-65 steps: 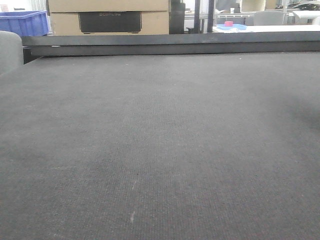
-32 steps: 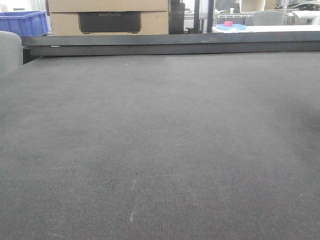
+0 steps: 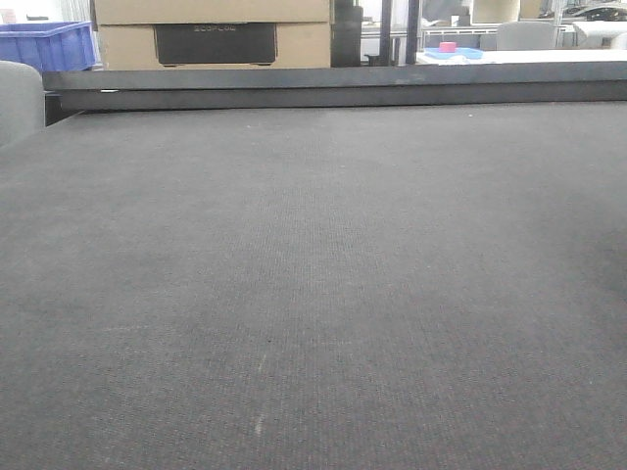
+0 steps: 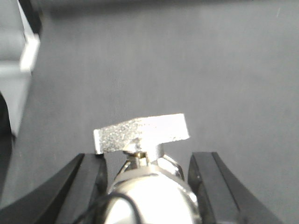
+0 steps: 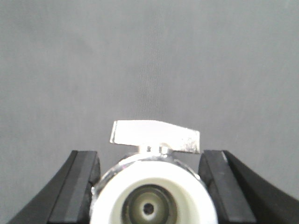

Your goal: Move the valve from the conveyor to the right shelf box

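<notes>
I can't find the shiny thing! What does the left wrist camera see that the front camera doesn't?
Only the left wrist view shows the left gripper holding a shiny valve between its black fingers. Only the front view shows the blue box, a tan cardboard box and the dark rail. Both show the grey conveyor belt.

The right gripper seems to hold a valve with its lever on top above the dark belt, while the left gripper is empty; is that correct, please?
Not quite: the left gripper is not empty. The left wrist view shows it gripping a valve too, flat lever on top. The right gripper does hold a valve, lever up, above the dark belt.
</notes>
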